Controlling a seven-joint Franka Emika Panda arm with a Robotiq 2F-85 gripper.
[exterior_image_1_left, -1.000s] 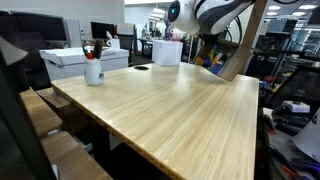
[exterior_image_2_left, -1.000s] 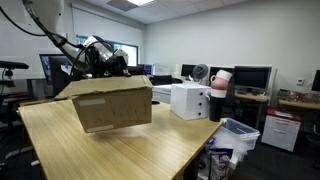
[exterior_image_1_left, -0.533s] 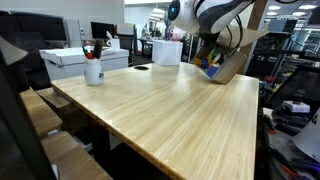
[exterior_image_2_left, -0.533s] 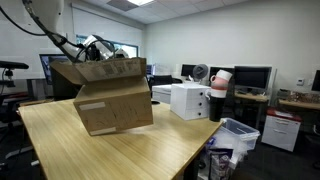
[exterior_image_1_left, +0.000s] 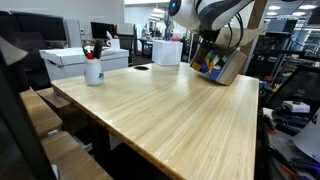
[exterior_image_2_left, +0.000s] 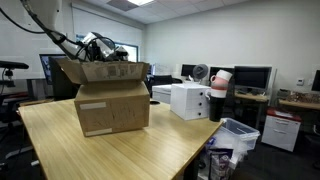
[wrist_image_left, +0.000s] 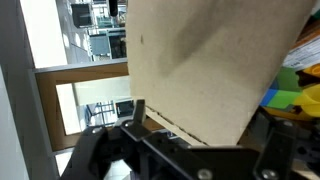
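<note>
- The cardboard box (exterior_image_2_left: 112, 98) is found tipped over on the bench (exterior_image_2_left: 60, 150), towards the far side, with the top flaps raised
- In the wrist view the fingers (wrist_image_left: 98, 152) are seen apart, one at either side of the lower frame. Nothing is clamped between them, and one flap (wrist_image_left: 200, 60) of the box lies just above them
- Progress, as judged: the box is tilted on the bench and is not gripped. The arm (exterior_image_1_left: 205, 12) is not yet drawn clear, the fingers being held close at the upper rear rim of the box
- Left, as far as can be read: only the clearing of the arm from the box
- In an exterior view the plain outer face of the box is shown and the contents are hidden. A white cabinet (exterior_image_2_left: 188, 100) just beside the bench is seen in this view only
- In an exterior view the box (exterior_image_1_left: 232, 62) is seen from its other side, where blue and yellow items (exterior_image_1_left: 210, 62) are visible. A white cup of pens (exterior_image_1_left: 93, 68), well apart from the box, is seen here only
- Only the wrist view shows the gap between the fingers, and the coloured items (wrist_image_left: 295, 85) are seen there past the flap edge
</note>
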